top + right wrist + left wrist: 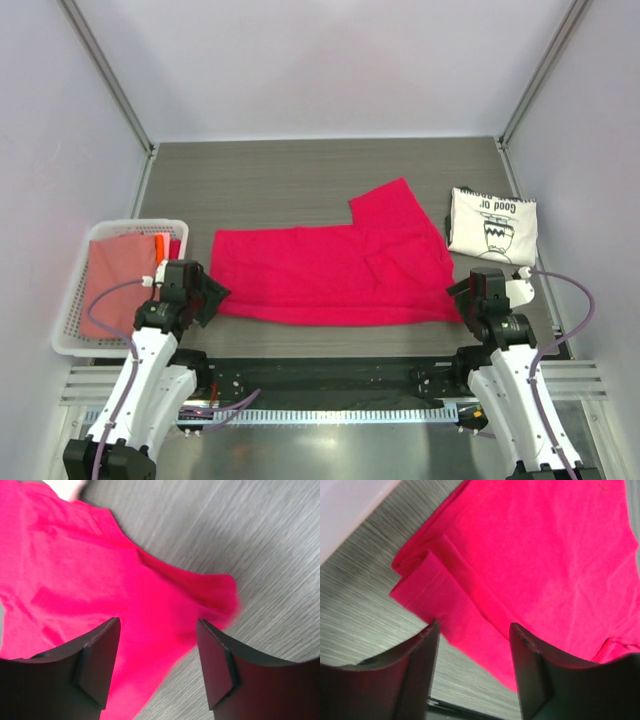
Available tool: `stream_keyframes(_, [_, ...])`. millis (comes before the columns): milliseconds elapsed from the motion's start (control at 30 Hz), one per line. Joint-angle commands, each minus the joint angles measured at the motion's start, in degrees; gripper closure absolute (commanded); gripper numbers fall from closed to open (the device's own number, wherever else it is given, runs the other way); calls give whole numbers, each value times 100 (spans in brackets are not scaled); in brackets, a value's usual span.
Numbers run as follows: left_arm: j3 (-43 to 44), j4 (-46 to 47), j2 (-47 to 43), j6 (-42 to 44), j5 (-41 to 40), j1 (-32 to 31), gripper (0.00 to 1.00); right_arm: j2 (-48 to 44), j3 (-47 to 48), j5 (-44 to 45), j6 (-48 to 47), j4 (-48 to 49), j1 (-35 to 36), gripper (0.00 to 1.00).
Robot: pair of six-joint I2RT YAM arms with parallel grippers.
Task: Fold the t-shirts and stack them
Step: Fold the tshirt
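Two arms and two tees, seen in three views.

Top view: pink tee [330, 265] lies spread across the middle of the table [280, 180], wrinkled on its right half, with one flap reaching toward the far right. Cream tee [492, 226], folded with its black print up, lies just beside the pink tee's right edge. White basket [66, 330] sits at the left edge and holds a salmon cloth [115, 285] and a small orange item [160, 243]. Left gripper [212, 296] sits between the basket and the pink tee's near-left corner. Right gripper [464, 294] sits at the near-right corner, on the near side of the cream tee. Neither gripper's opening can be read from this view.

Left wrist view: left gripper [475, 665] has its fingers [422, 670] spread wide with nothing clamped. The pink tee [535, 565] shows a doubled, hemmed corner on the grey table [360, 590], part of it lying between the fingers.

Right wrist view: right gripper [157, 660] is likewise spread wide and holding nothing. The pink tee [75, 580] fills the left side, and its rumpled corner lies between the fingers [217, 665]. Bare table [240, 530] lies to the right.
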Motion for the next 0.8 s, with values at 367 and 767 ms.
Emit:
stream_keyframes(367, [2814, -738, 551, 1933, -11, -33, 25, 1347, 2360, -430, -2361, 1085, -13, 32])
stream_keyframes(767, [3227, 1636, 3546, 2593, 720, -41, 32, 5391, 4276, -2076, -3720, 2624, -13, 42])
